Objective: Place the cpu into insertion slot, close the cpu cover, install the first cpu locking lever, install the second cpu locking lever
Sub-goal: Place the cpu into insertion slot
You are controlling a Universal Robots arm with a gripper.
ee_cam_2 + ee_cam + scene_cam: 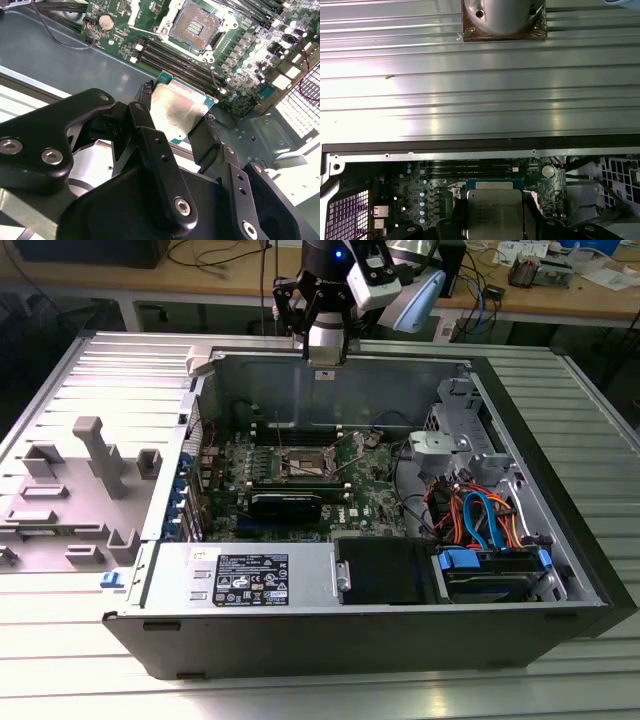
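A ribbed metal table [585,430] carries an open computer case [350,645], lying on its side with its insides showing. The gripper [325,348] hangs above the case's far wall in the exterior view, over the green motherboard [228,468].

The first step, placing the chip, appears to be in hand and not yet done. In the second wrist view the gripper [178,106] is closed on the cpu [175,120]. Its two black fingers [150,135] press opposite edges, and the dull silver top faces the camera. The cpu [494,212] also shows in the first wrist view, held clear above the board.

The insertion slot [308,462] sits near the middle of the board, well apart from the chip. In the second wrist view the insertion slot [192,24] has its dark centre bare. So I judge the cpu cover is swung clear, though I cannot pick it out with certainty.

Seating the chip likely calls for bringing it level and square over the socket and lowering it gently without sliding.

Around the socket:
- A silver power supply [240,575] lies along the near wall.
- A drive bay with blue and orange cables [480,520] is towards the exterior view's right.
- A long black heatsink block [285,505] lies just beside the socket.
- Long memory slots [175,60] run between the chip and the socket and look likely to crowd the approach.
- A coin battery [105,21] sits off to one side.
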